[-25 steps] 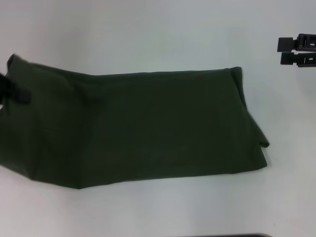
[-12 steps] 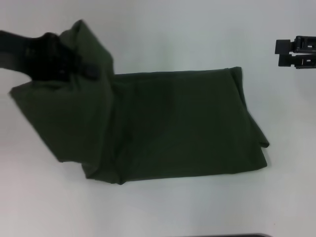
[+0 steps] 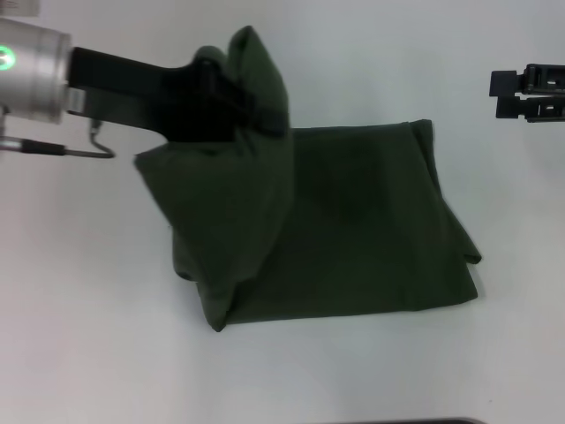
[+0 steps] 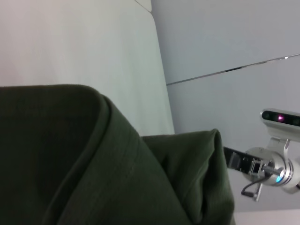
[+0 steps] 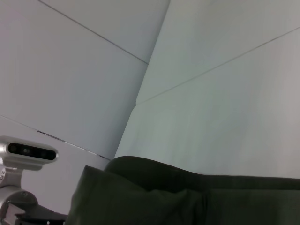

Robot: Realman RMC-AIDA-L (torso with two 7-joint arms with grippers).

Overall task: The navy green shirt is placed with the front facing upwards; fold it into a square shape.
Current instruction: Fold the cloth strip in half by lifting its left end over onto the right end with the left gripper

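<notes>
Plain white table (image 3: 371,371), pale walls (image 5: 70,70)

The shirt (image 3: 353,230) lies on the table (image 3: 106,353). The left gripper (image 3: 252,106) grips the shirt's left end, up off the table. That end hangs down below the gripper, over the flat part. The rest of the shirt lies flat to the gripper's right. The right gripper (image 3: 503,95) sits well apart, beyond the shirt's far right corner, touching nothing.
</notes>
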